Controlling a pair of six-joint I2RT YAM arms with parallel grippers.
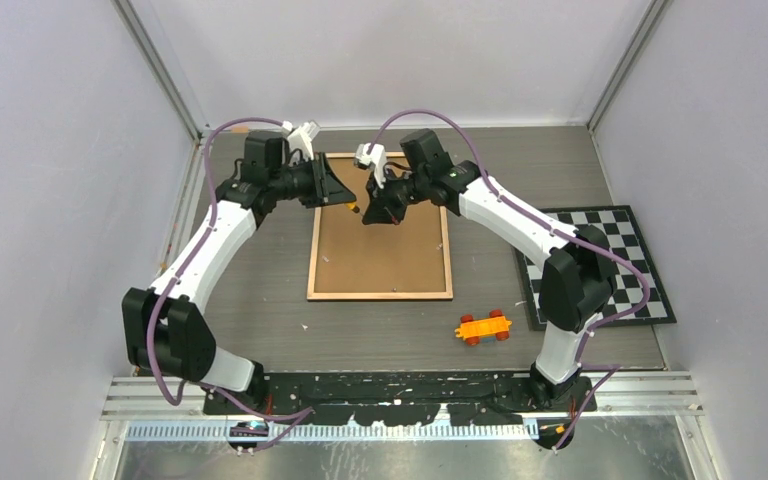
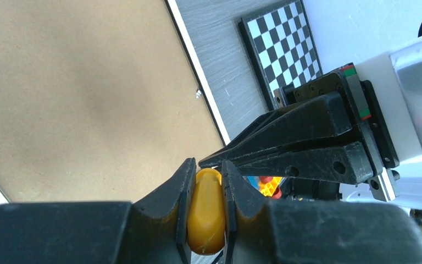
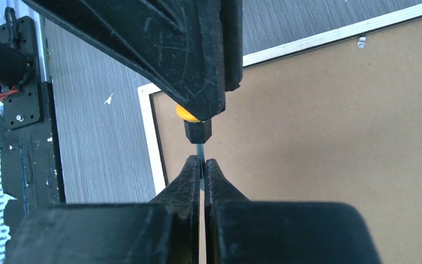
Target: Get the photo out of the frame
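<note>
Frame (image 1: 380,255) back-up on grey wood-grain tbl (image 1: 270,300), white walls (image 1: 60,150) round.

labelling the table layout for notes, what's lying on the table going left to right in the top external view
frame, lying back up → orange toy car → checkerboard mat
</note>
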